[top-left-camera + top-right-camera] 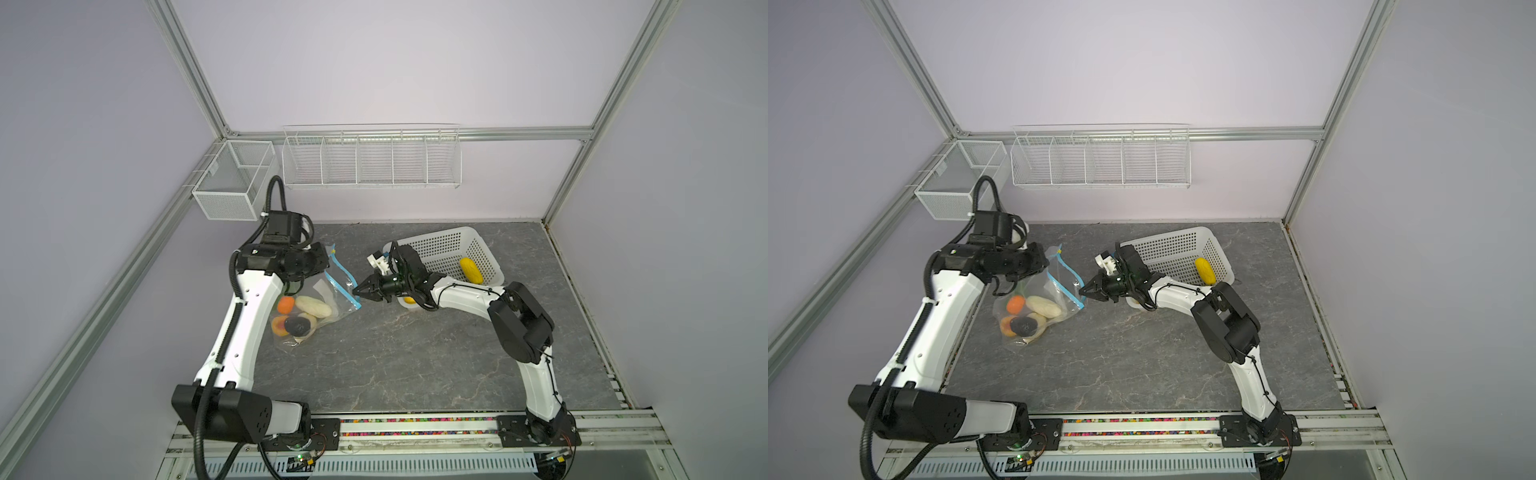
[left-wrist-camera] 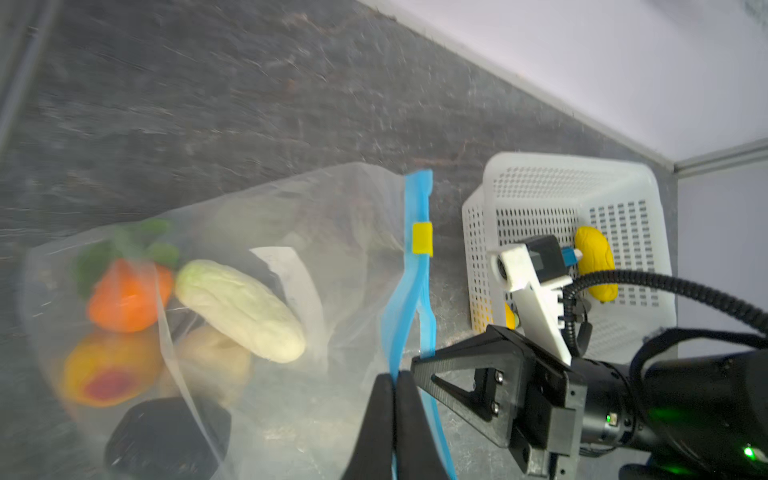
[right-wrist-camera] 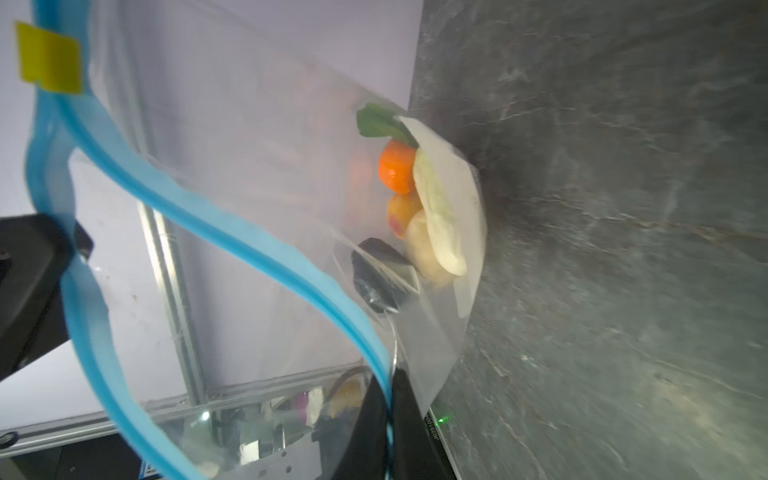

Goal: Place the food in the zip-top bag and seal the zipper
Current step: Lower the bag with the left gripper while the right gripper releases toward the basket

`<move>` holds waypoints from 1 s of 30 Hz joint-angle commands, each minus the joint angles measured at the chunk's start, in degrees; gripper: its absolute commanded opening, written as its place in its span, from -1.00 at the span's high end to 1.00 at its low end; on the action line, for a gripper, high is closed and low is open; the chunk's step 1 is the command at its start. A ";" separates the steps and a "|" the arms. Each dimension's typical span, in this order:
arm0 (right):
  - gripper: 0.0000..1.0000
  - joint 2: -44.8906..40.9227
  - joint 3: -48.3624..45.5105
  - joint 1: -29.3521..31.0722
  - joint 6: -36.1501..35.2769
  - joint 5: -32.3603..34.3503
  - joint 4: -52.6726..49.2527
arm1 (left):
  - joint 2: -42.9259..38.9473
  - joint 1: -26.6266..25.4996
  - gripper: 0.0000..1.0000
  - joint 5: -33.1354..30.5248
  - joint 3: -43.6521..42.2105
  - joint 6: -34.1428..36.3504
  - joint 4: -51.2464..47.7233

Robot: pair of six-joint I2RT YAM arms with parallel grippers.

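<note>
Bag (image 1: 338, 305) on table (image 1: 415, 353), left of centre, mouth gaping. Left gripper (image 2: 392, 386) clenched on zipper (image 2: 415, 199); right gripper (image 3: 388, 390) pinching same blue strip close by. Yellow slider (image 2: 422, 243) on strip, apart from both grippers. Food (image 1: 312, 305) inside bag: orange, cream, dark pieces. Yellow corn (image 1: 471, 269) in basket (image 1: 440, 249), right of bag.

Front half of table (image 1: 395, 365) open; basket (image 1: 440, 249) blocks rear right, zip-top bag (image 1: 332, 291) sits left-ctr.
</note>
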 commanded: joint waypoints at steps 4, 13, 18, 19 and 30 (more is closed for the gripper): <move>0.72 -4.23 -2.14 -0.39 -1.61 0.64 2.23 | 3.63 -4.93 1.00 8.67 -2.07 -2.08 8.47; 0.42 -9.23 -0.83 -2.44 -13.04 4.23 -10.50 | 2.68 -5.67 1.00 11.79 -5.01 -3.74 12.80; 0.23 -13.66 -1.08 -4.55 -21.53 9.16 -19.70 | 3.11 -5.67 1.00 12.82 -5.60 -3.85 13.57; 0.22 -14.52 -1.06 -5.40 -23.43 10.04 -21.86 | 3.24 -5.76 1.00 13.10 -5.69 -3.83 13.87; 0.04 -18.49 2.14 -14.76 -51.32 38.18 -45.21 | 4.78 -5.69 1.00 16.91 -6.21 -4.22 16.16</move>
